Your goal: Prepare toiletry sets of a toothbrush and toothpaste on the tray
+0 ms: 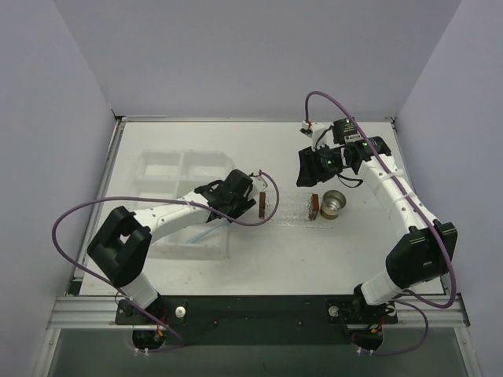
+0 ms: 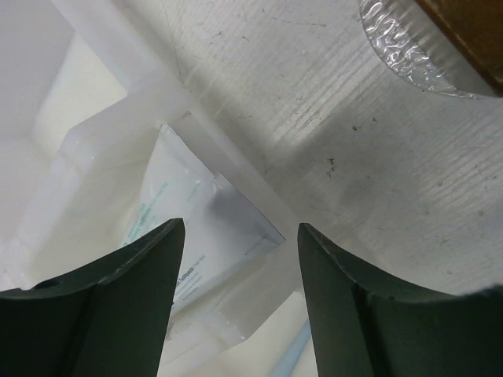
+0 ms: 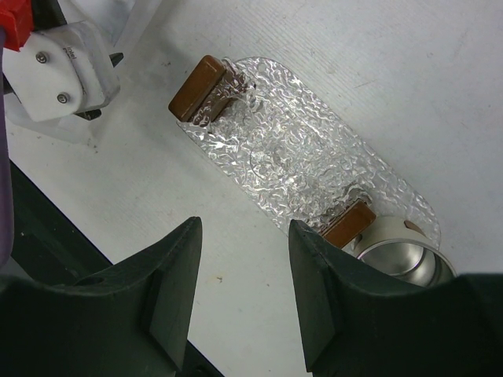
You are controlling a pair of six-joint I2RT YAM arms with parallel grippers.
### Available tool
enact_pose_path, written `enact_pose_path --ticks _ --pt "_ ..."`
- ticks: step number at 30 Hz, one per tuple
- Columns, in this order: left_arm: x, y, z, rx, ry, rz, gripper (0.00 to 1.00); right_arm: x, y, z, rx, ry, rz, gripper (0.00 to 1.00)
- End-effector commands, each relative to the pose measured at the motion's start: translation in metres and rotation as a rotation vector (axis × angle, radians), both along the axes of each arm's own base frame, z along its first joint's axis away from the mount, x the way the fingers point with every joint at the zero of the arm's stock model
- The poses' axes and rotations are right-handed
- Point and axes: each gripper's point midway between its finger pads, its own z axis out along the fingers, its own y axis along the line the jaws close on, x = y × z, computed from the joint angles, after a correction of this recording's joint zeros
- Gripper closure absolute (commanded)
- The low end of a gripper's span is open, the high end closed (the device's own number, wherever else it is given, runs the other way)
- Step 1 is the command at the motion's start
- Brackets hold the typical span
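Clear sparkly bumpy tray (image 3: 299, 157), brown handles (image 3: 198, 86), white teal-printed toothpaste (image 2: 196, 220), silver cup (image 3: 397, 263)

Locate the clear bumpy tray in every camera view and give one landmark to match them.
Top external: the tray lies near the centre of the picture.
Left wrist: only the tray's rim shows, in the top right corner.
Right wrist: the tray runs diagonally across the middle.
Shared landmark: the brown handle on its end away from the metal cup.
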Motion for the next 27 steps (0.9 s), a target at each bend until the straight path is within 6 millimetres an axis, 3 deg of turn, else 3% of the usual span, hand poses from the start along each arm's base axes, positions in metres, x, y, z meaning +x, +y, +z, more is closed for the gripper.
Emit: enact_pose_path --ticks 1,21,27 --pt "0.011 -0.003 0.005 -0.021 -0.058 0.044 0.30 -0.001 -0.001 -0.005 -0.003 0.013 0.005 0.56" --pt "0.011 0.005 -0.015 0.037 -0.047 0.053 0.31 -0.001 -0.002 -0.004 -0.006 0.010 0.003 0.56" --pt "0.012 0.006 -0.012 0.038 -0.054 0.055 0.37 -0.002 -0.002 -0.006 -0.005 0.016 0.004 0.56"
